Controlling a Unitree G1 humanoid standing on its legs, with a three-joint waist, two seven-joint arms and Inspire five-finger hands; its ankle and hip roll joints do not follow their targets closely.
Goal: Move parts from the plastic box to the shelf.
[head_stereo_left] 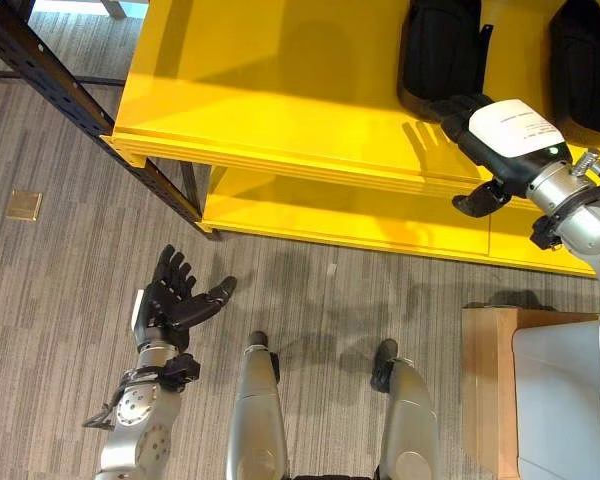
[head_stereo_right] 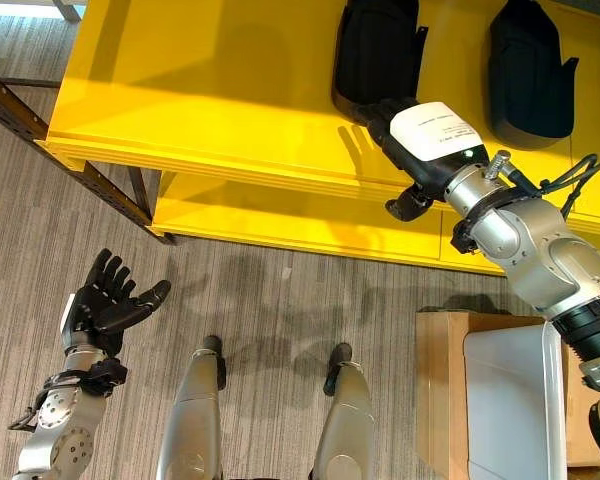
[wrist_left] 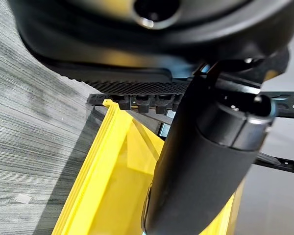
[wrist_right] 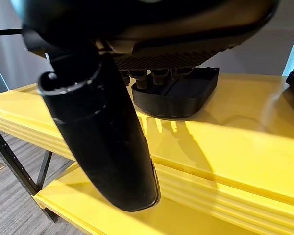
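Observation:
Two black moulded parts lie on the top board of the yellow shelf (head_stereo_left: 260, 90): one part (head_stereo_left: 442, 50) near the middle and a second part (head_stereo_left: 585, 60) to its right. My right hand (head_stereo_left: 510, 130) reaches over the shelf's front edge. It is open, with straight fingers (wrist_right: 157, 74) at the near end of the first part (wrist_right: 179, 93) and its thumb (wrist_right: 103, 142) hanging in front of the edge. Low over the carpet, my left hand (head_stereo_left: 175, 295) is open and holds nothing. The pale plastic box (head_stereo_left: 565, 400) stands at the lower right.
The shelf's lower yellow board (head_stereo_left: 330, 215) sits under the top one. A dark metal frame (head_stereo_left: 40, 65) runs diagonally at the left. A brown box (head_stereo_left: 485, 380) stands beside the plastic box. A small brass plate (head_stereo_left: 24, 205) is set in the carpet.

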